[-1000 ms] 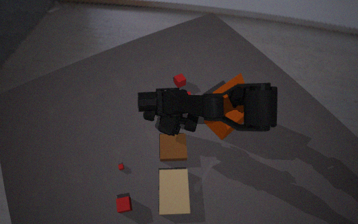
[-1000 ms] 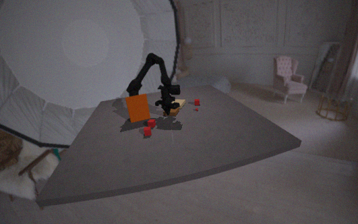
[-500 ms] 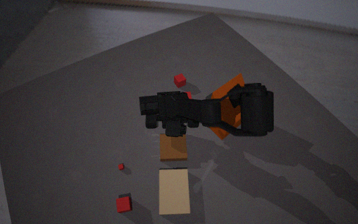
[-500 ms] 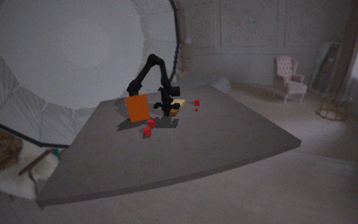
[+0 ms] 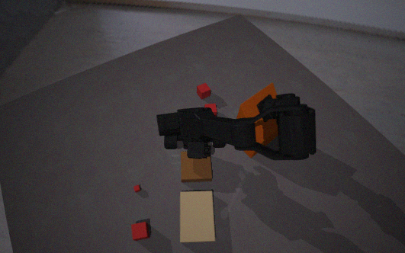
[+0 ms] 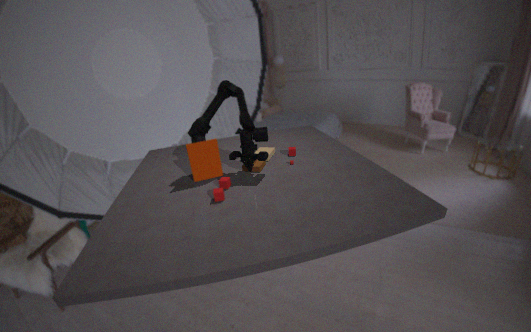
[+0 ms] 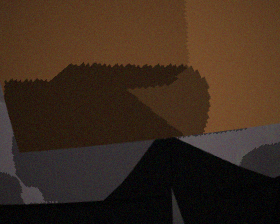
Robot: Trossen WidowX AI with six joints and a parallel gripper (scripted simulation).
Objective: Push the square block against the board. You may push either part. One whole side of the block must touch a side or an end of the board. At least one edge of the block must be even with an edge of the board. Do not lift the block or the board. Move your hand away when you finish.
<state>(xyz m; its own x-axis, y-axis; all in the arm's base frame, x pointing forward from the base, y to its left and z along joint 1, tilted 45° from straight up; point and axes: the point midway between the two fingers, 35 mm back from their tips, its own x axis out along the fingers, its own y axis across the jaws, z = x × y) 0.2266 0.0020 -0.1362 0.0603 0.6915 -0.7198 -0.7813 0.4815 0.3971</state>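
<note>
The square block (image 5: 196, 168) (image 6: 258, 167) (image 7: 236, 60) is orange-brown and lies flat. The board (image 5: 197, 217) (image 6: 269, 151) is pale yellow, longer than the block, and also lies flat. In the top view the board is below the block, with a narrow gap between them, and their left sides are nearly in line. My gripper (image 5: 199, 154) (image 6: 250, 168) (image 7: 165, 148) is shut and empty. It is low at the block's side facing away from the board and hides part of that edge. Whether its tips touch the block I cannot tell.
A large orange panel (image 5: 257, 97) (image 6: 205, 161) stands tilted beside the arm. Two red cubes (image 5: 204, 91) (image 6: 219, 195) are beyond the gripper, one partly hidden in the top view. A tiny red cube (image 5: 137, 188) and a larger red cube (image 5: 140, 231) lie left of the block and board.
</note>
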